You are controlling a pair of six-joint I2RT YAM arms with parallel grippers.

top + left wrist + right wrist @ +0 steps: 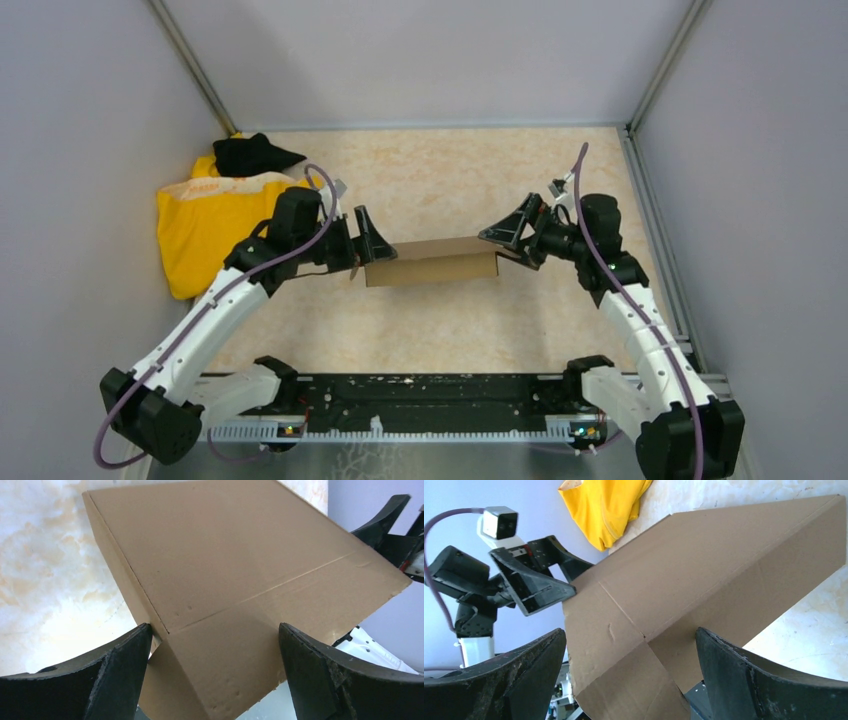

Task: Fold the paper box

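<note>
Brown cardboard box [432, 262] on bench [450, 160].
Left hand [363, 254] at nine, right hand [512, 242] at three: both wide open, empty, apparently bracing it.

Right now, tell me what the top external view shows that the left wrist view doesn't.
Only the top external view: the yellow cloth with a black item on it at the far left, plus the left arm's base and the right arm's base.
Only the left wrist view: the crease lines across the paper box, seen up close.
Both: the box, the open left gripper at one end of it, the right gripper at the other, and the marbled table.
</note>
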